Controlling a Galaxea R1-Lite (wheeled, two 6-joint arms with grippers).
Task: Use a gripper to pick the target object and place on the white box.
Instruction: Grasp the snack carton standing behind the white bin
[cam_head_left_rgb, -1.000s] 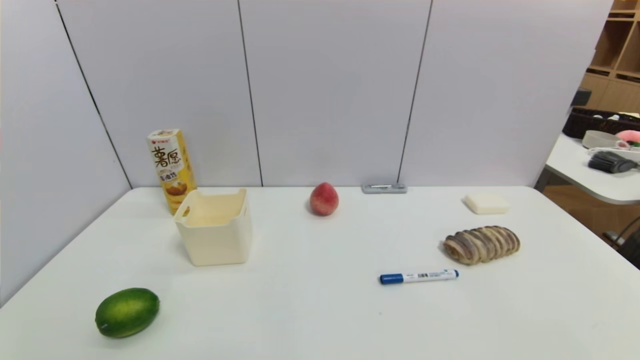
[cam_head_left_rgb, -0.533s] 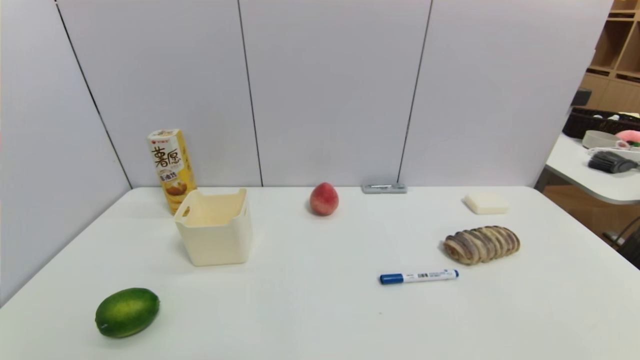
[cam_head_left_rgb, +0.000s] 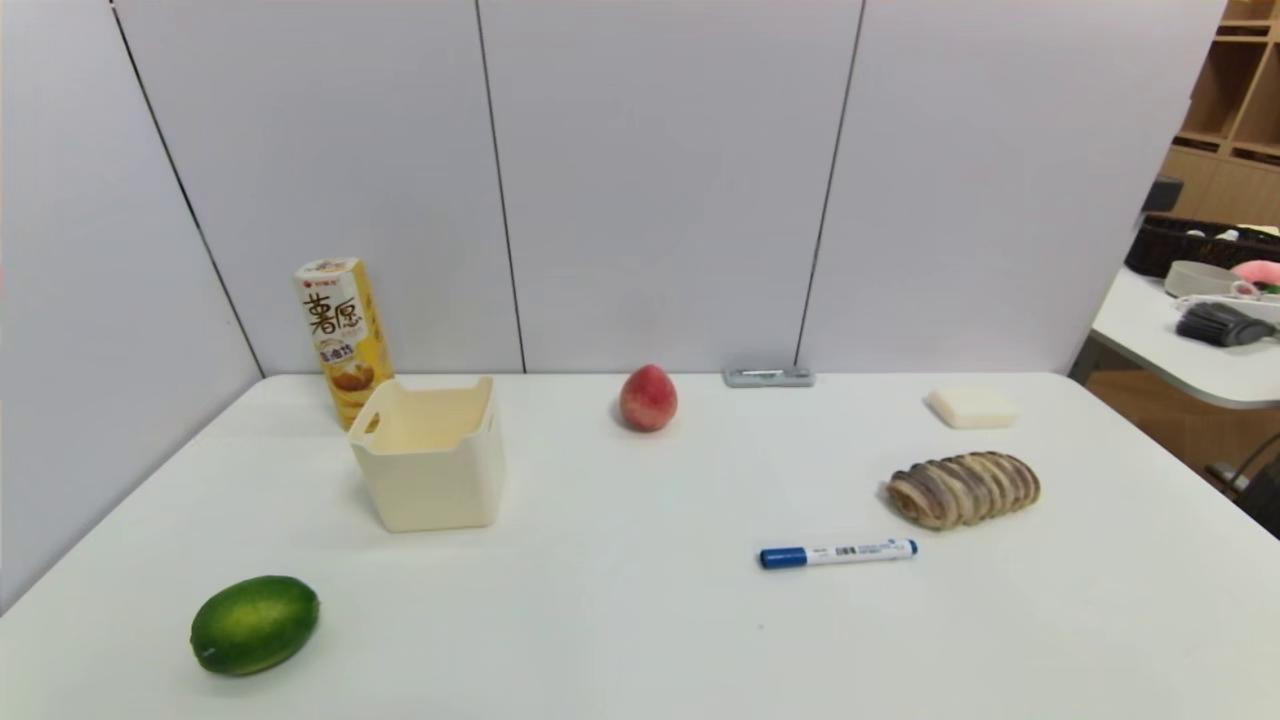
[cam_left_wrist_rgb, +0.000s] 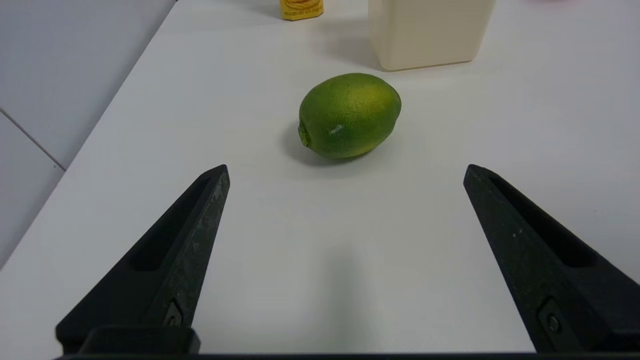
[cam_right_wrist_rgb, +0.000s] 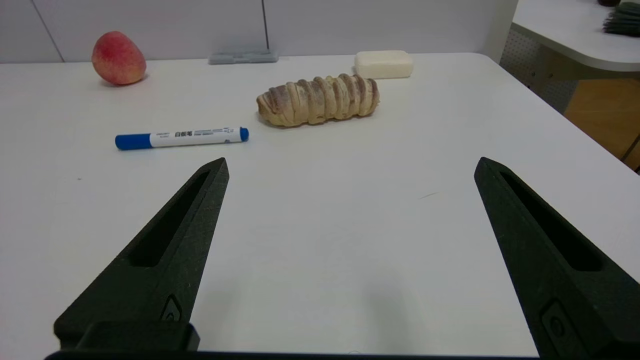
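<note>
- Nothing has been picked up yet; by the look of it, the task is at its very start
- The hexagonal snack carton (cam_head_left_rgb: 345, 340) is seen upright on the worktop (cam_head_left_rgb: 620, 620), behind the cream plastic bin (cam_head_left_rgb: 430, 490)
- The left gripper (cam_left_wrist_rgb: 346, 170) is held wide and without a load, near the green lime (cam_left_wrist_rgb: 350, 116)
- The right gripper (cam_right_wrist_rgb: 352, 162) is likewise spread wide, unloaded, over the worktop
- Reaching, gripping, lifting and placing are all left to be done

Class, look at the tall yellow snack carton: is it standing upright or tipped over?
Upright: the snack carton stands on its base behind the white box, its white top facing up.
</note>
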